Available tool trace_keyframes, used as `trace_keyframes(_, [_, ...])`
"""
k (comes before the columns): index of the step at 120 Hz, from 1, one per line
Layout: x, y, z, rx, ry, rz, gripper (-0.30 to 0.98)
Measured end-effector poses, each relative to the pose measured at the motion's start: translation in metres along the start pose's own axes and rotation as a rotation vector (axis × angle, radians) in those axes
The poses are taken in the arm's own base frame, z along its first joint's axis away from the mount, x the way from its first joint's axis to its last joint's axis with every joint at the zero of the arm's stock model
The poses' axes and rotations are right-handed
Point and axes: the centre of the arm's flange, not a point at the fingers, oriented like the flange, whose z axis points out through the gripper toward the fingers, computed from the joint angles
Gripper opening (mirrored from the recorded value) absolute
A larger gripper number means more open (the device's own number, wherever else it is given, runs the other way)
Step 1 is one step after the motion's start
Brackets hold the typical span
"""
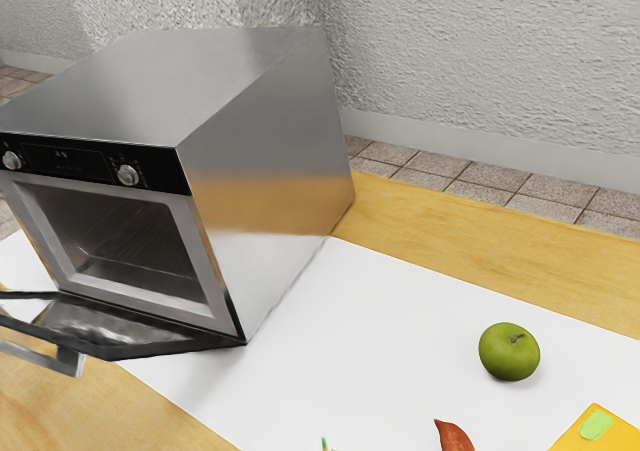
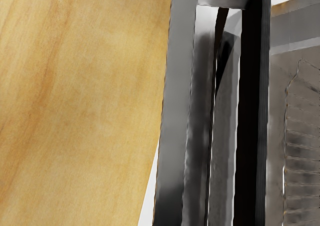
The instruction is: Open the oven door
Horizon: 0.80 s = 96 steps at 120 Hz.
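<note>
The door (image 1: 95, 323) hangs folded down at the oven's (image 1: 265, 171) front, its handle (image 2: 175, 110) close by my hand; I cannot tell whether that hand is open or closed. I expect stiff, slick metal with a weighty swing; best gripped mid-bar.

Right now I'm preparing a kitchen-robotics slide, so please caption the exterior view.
Oven with its door down and open, a green apple resting on the white sheet.
</note>
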Motion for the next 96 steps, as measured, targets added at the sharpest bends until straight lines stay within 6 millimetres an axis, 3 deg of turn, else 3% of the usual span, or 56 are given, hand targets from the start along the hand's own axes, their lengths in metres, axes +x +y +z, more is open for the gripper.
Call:
trace_keyframes(27, [0.0,-0.001,-0.002,-0.002,0.005,0.006,0.68])
trace_keyframes(30, [-0.002,0.011,-0.012,-0.009,0.013,0.041,0.68])
trace_keyframes(35, [-0.013,0.048,-0.047,-0.04,0.021,0.147,0.68])
trace_keyframes(43, [-0.071,0.129,-0.13,-0.097,-0.003,0.392,0.68])
trace_keyframes(49, [-0.152,0.191,-0.208,-0.145,-0.009,0.605,0.68])
trace_keyframes(52, [-0.191,0.212,-0.235,-0.156,-0.037,0.697,0.68])
trace_keyframes(54, [-0.218,0.226,-0.241,-0.15,-0.082,0.764,0.68])
trace_keyframes(58, [-0.271,0.239,-0.238,-0.109,-0.17,0.899,0.68])
trace_keyframes(62, [-0.31,0.252,-0.225,-0.06,-0.247,0.996,0.68])
trace_keyframes(72, [-0.373,0.251,-0.177,0.088,-0.319,1.122,0.68])
trace_keyframes(80, [-0.394,0.23,-0.121,0.213,-0.34,1.165,0.69])
trace_keyframes(87, [-0.39,0.22,-0.074,0.29,-0.354,1.166,0.69])
trace_keyframes(96, [-0.385,0.205,-0.036,0.359,-0.359,1.169,0.69])
